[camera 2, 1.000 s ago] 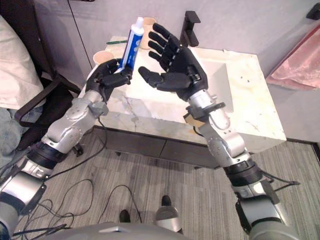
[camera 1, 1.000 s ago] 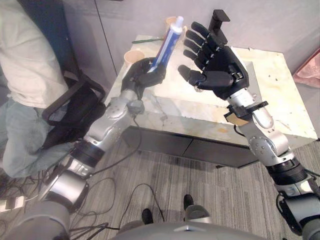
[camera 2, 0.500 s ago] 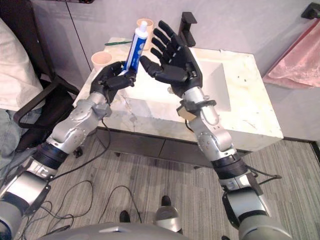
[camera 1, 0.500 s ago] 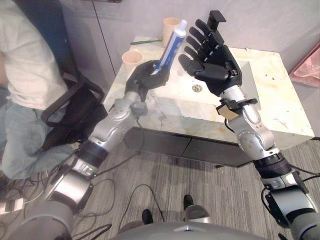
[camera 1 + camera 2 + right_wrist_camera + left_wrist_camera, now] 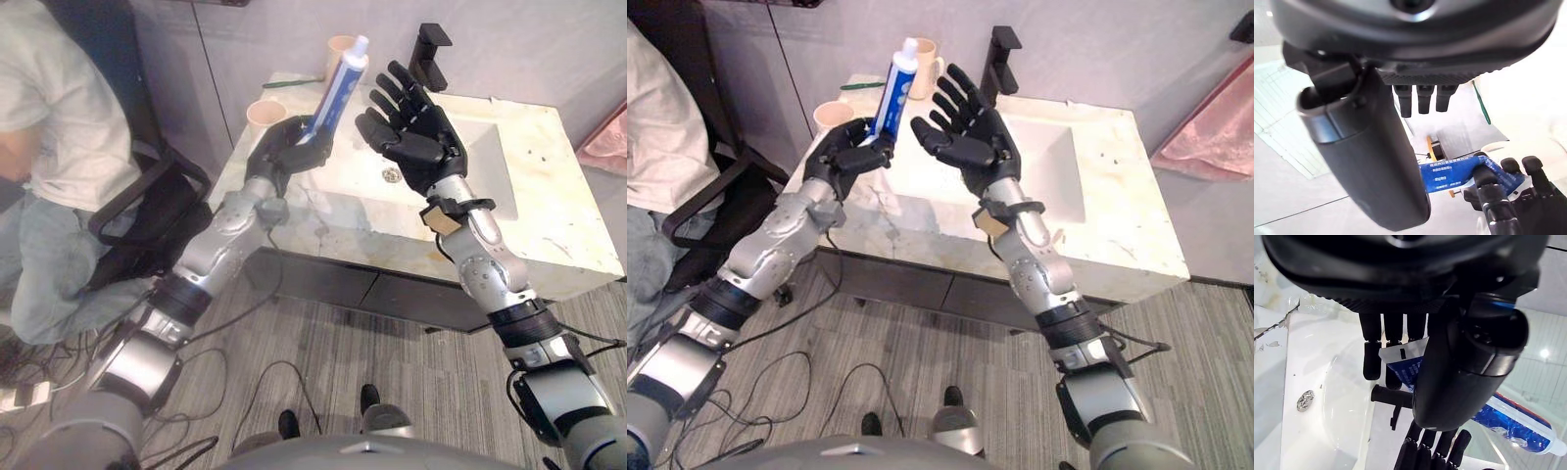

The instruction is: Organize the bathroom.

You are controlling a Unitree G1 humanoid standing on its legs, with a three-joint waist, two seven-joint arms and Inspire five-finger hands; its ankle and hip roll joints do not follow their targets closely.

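Note:
My left hand (image 5: 287, 149) is shut on the lower end of a blue and white toothpaste tube (image 5: 340, 81). It holds the tube tilted, white cap up, above the counter's left part. My right hand (image 5: 419, 139) is open just to the right of the tube, with its fingers spread, its palm turned toward the tube and a small gap between them. The left wrist view has the tube (image 5: 1511, 423) pinched between thumb and fingers. In the right wrist view the tube (image 5: 1448, 177) sits in the left hand (image 5: 1508, 196) past my own straight fingers.
A marble counter (image 5: 549, 230) holds a sink basin (image 5: 482, 162) with a black faucet (image 5: 431, 57) behind it. Two peach cups (image 5: 264, 113) (image 5: 338, 47) and a green toothbrush (image 5: 292, 82) are at the back left. Pink cloth (image 5: 607, 137) lies at the right. A seated person (image 5: 49, 127) is at the left.
The view has hardly shifted. My right hand has turned, its wrist moving left over the counter, and stands a little nearer to the tube. The left hand still grips the tube.

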